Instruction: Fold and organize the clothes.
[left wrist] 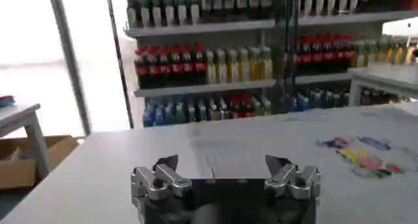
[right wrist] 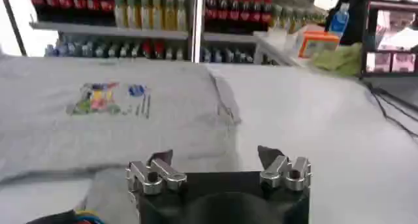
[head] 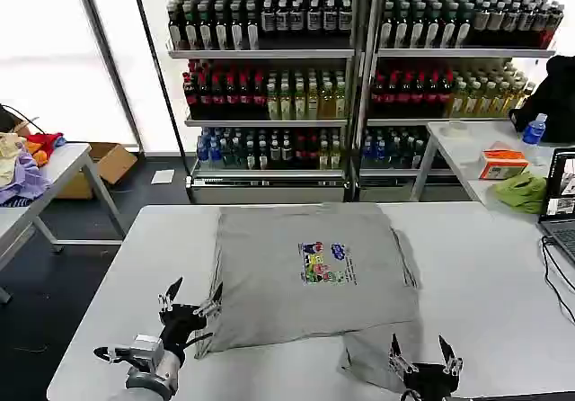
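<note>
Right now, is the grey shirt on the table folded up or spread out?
Partly folded. The light grey short-sleeved shirt lies flat, its sides tucked in, but one flap sticks out near the right tool.

The bench (head: 485, 275) is bare on both sides of the shirt (head: 305, 275), giving open passage. The left hand (head: 190, 300) and right hand (head: 422, 358) stand spread at its near edge. A laptop (head: 561, 208) with cables obstructs the far right.
</note>
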Tool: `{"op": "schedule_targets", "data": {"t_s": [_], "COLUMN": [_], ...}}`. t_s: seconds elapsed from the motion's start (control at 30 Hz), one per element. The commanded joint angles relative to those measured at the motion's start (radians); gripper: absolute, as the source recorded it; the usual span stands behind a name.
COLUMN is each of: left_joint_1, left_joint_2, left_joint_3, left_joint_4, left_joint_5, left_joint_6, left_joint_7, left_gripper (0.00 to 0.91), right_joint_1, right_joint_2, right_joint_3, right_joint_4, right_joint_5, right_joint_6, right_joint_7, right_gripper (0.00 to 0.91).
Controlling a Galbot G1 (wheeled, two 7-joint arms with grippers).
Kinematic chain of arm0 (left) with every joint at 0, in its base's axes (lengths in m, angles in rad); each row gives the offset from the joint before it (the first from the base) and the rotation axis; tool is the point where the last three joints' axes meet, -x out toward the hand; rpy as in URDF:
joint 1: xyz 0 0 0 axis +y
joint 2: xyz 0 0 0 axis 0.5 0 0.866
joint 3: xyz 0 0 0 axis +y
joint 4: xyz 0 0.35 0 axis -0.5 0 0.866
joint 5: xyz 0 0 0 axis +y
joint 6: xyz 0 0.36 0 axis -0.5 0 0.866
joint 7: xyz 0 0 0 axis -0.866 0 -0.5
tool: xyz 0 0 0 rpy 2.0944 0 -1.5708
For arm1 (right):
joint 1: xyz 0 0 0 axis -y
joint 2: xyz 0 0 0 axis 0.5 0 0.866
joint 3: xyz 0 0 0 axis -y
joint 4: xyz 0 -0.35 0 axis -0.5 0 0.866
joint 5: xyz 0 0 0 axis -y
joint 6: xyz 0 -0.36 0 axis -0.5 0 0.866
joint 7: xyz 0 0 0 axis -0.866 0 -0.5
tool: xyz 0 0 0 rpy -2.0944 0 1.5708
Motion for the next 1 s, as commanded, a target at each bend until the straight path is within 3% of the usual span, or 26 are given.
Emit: {"op": "schedule_targets", "data": {"t_s": [0.03, 0.7, 0.73, 0.8, 0.83, 0.87, 0.9, 1.0], "left_joint_1": [0.067, 0.130, 0.130, 0.128, 0.128, 0.129, 0.130, 0.133], "left_joint_2": [0.011, 0.008, 0.008, 0.007, 0.008, 0.009, 0.010, 0.016], "left_joint_3": [0.011, 0.032, 0.033, 0.033, 0.033, 0.035, 0.037, 0.044], "left_joint_4": [-0.006, -0.008, -0.005, 0.014, 0.017, 0.020, 0.024, 0.028], "left_joint_5": [-0.022, -0.019, -0.019, -0.018, -0.017, -0.011, -0.006, 0.009], "left_joint_6": [0.064, 0.094, 0.094, 0.094, 0.094, 0.096, 0.099, 0.105], "left_joint_7": [-0.015, -0.016, -0.016, -0.020, -0.020, -0.019, -0.019, -0.019], "left_gripper": [0.907, 0.907, 0.897, 0.786, 0.715, 0.383, 0.030, 0.010], "right_joint_1": [-0.017, -0.041, -0.040, -0.039, -0.039, -0.038, -0.036, -0.018], "right_joint_2": [0.002, -0.010, -0.011, -0.012, -0.012, -0.013, -0.014, -0.014], "right_joint_3": [-0.027, -0.070, -0.071, -0.071, -0.071, -0.069, -0.069, -0.073], "right_joint_4": [-0.019, -0.033, -0.038, -0.044, -0.046, -0.052, -0.058, -0.097], "right_joint_5": [0.010, 0.010, 0.010, 0.012, 0.014, 0.019, 0.026, 0.041], "right_joint_6": [-0.009, -0.013, -0.012, -0.009, -0.009, -0.008, -0.008, -0.002], "right_joint_7": [0.027, 0.054, 0.055, 0.054, 0.053, 0.051, 0.046, 0.038], "right_gripper": [0.907, 0.907, 0.907, 0.907, 0.574, 0.343, 0.000, 0.000]}}
